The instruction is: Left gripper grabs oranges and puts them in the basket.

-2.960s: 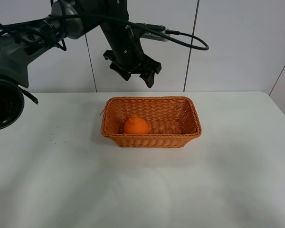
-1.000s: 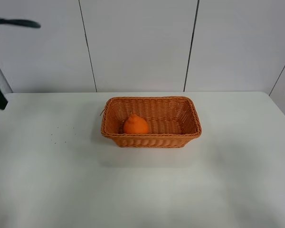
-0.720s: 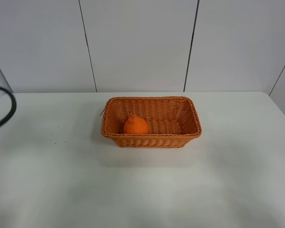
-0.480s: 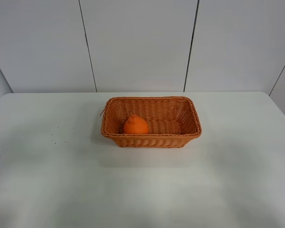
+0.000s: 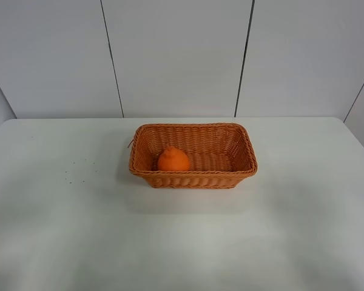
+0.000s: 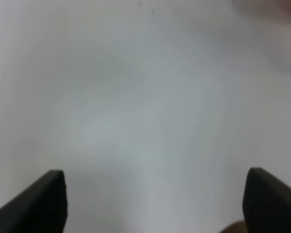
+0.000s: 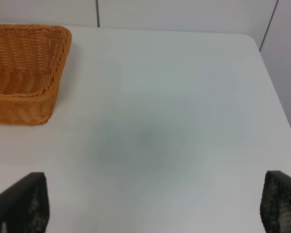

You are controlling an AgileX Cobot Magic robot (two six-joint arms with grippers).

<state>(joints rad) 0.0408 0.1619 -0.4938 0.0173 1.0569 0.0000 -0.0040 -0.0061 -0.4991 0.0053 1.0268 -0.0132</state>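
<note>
The orange [image 5: 173,159] lies inside the wicker basket [image 5: 242,147], in its left half, knobbed top up. The basket stands on the white table near the middle; one corner of it shows in the right wrist view [image 7: 34,73]. Neither arm shows in the exterior high view. My left gripper [image 6: 155,199] is open and empty over bare white table, its two fingertips [image 6: 43,199] wide apart. My right gripper [image 7: 150,208] is open and empty over the table, off to the basket's right side.
The white table [image 5: 79,230] ends at a grey panelled wall [image 5: 182,54] behind the basket. A few small dark specks [image 5: 76,170] lie on the table left of the basket. The table's right edge [image 7: 276,92] shows in the right wrist view.
The left arm has withdrawn from above the basket, moved off to the left and left the exterior view. The orange and basket have not moved.
</note>
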